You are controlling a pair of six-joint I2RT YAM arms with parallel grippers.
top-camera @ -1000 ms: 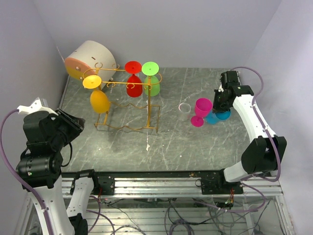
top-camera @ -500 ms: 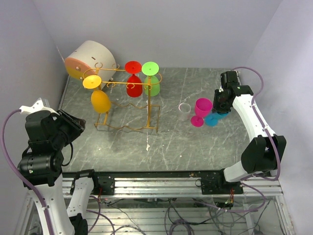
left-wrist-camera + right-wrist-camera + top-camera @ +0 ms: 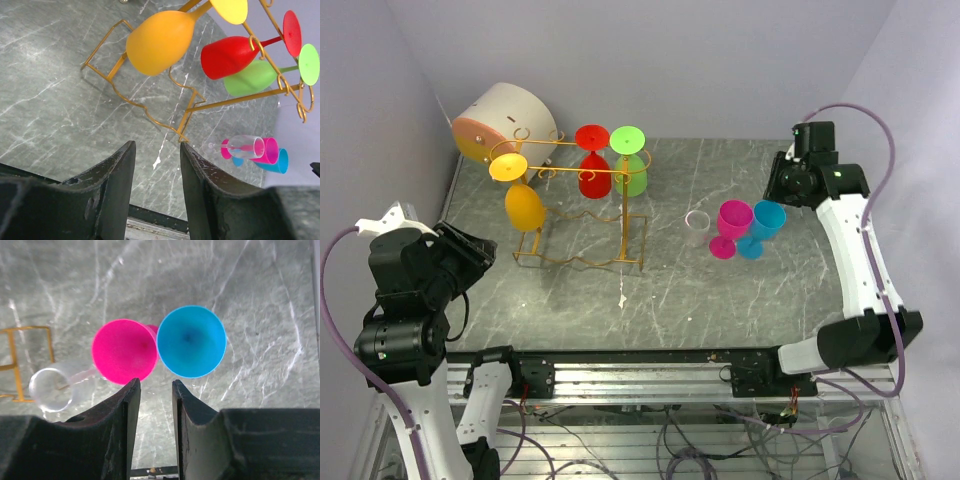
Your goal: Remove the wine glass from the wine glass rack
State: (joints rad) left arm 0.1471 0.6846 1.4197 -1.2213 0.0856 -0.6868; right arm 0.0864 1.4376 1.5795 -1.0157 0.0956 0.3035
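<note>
Three lilac walls [image 3: 650, 60] surround marbled tabletop [image 3: 700, 300] bearing wine glass rack [image 3: 623, 225].

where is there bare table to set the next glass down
The near strip of table, in front of the rack and the clear glass, pink glass and blue glass, is mostly bare. A lane separates rack from clear glass. Rack and drum crowd the back left.

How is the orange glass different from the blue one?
The orange glass hangs upside down from the rack, foot on top; the blue glass stands upright on the table. The orange glass is over on the left; the blue glass is on the right, next to a pink glass. Both are brightly coloured glasses with stems.
</note>
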